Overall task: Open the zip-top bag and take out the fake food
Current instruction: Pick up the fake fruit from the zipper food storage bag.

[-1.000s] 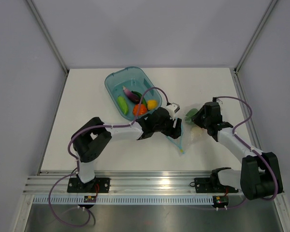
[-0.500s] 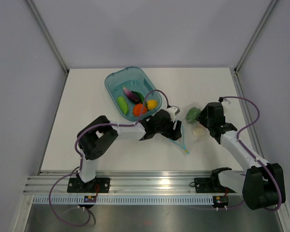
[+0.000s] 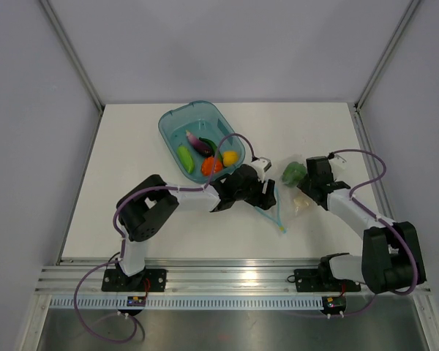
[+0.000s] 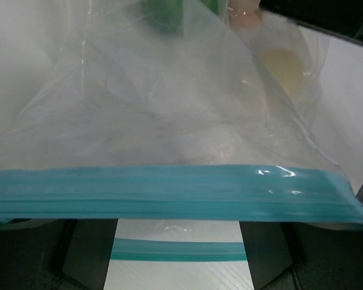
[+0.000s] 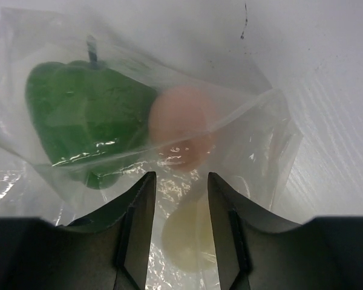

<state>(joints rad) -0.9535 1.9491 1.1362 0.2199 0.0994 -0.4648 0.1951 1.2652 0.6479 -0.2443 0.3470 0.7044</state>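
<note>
The zip-top bag [image 3: 285, 191] lies right of centre, its teal zip strip [image 4: 169, 193] across my left wrist view. My left gripper [image 3: 268, 191] is at the bag's mouth, open. The lower lip's strip [image 4: 178, 249] lies between its fingers [image 4: 85, 251]. Inside the bag are a green pepper [image 5: 85, 115], a pinkish piece [image 5: 181, 130] and a whitish piece [image 5: 190, 241]. My right gripper [image 5: 181, 176] stands open over the bag's far end [image 3: 306, 194], with the whitish piece between its fingers. I cannot tell whether they touch it.
A teal tub [image 3: 172, 121] at the back centre holds a green cucumber [image 3: 184, 157], a purple eggplant [image 3: 197, 142], an orange-red piece [image 3: 211, 166] and a yellow lemon [image 3: 230, 157]. The white table [image 3: 132, 146] ends at grey walls and the front rail.
My right gripper's jaws have widened and its wrist has swung round over the bag's end. The left gripper has barely moved and the zip strip has shifted slightly right.
</note>
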